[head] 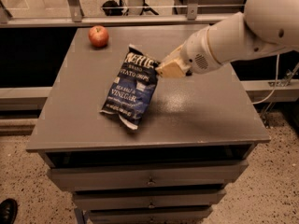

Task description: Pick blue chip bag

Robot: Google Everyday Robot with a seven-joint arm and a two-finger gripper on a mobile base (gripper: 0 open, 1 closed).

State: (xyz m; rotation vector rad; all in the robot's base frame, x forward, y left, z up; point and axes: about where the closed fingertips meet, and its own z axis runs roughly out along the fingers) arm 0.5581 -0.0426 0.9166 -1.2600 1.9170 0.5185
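The blue chip bag (132, 90) is dark blue with white lettering and hangs tilted above the grey table top (205, 115), its lower end close to the surface. My gripper (161, 69) comes in from the right on a white arm (233, 36). It is shut on the bag's upper right edge and holds the bag up.
A red apple (98, 36) sits at the table's back left corner. The table has drawers (149, 178) below its front edge. A metal railing (140, 13) runs behind the table. A black shoe (7, 210) is on the floor at bottom left.
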